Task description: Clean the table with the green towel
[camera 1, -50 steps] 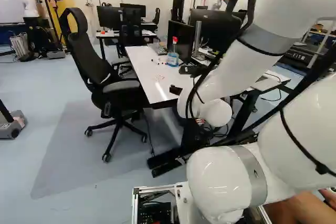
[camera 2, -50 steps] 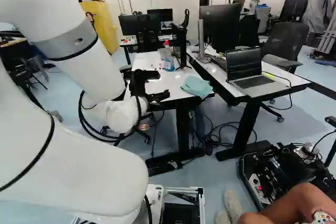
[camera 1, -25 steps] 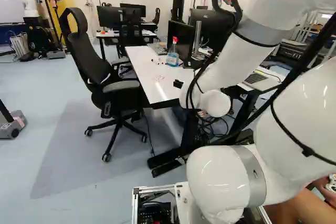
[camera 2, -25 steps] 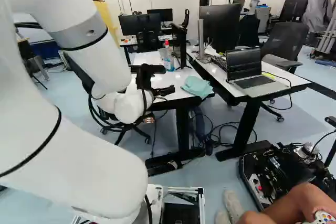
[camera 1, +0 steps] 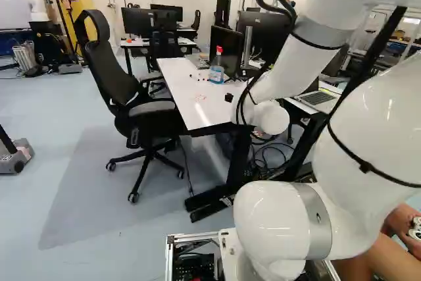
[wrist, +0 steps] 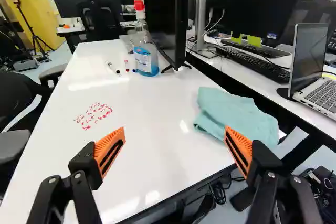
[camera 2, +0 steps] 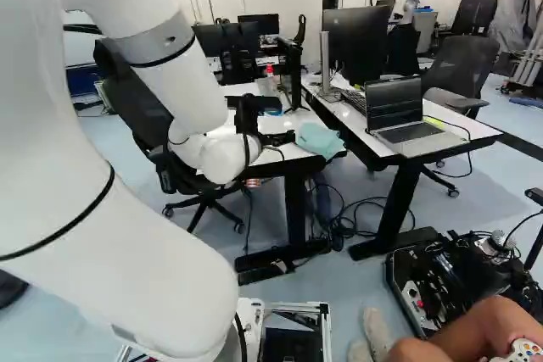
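Arm (camera 2: pixel 174 82) has swung right since the earlier frames; its gripper (camera 2: pixel 284 137) is now nearer the towel in the right base view. Base hasn't moved, towel same spot.

Jaws wide apart, nothing between the orange pads (wrist: pixel 111 150) in the wrist view, so holding nothing. Green towel (wrist: pixel 236 114): one, folded, lying on the white table (wrist: pixel 152 103) at its edge, just ahead of one finger; can't tell if that finger touches it. Red marks (wrist: pixel 93 115): one patch, on the tabletop ahead of the other finger, well apart from the towel.

Farther out, same table: one spray bottle (wrist: pixel 146 59), red top, blue liquid, upright; three markers (wrist: pixel 126 65) lying near it; one black monitor (wrist: pixel 167 17) just beside the bottle. Next table: one open laptop (wrist: pixel 307 61), one keyboard (wrist: pixel 252 62), one big monitor (camera 2: pixel 356 44). One black office chair (camera 1: pixel 112 74) beside the white table, left base view.
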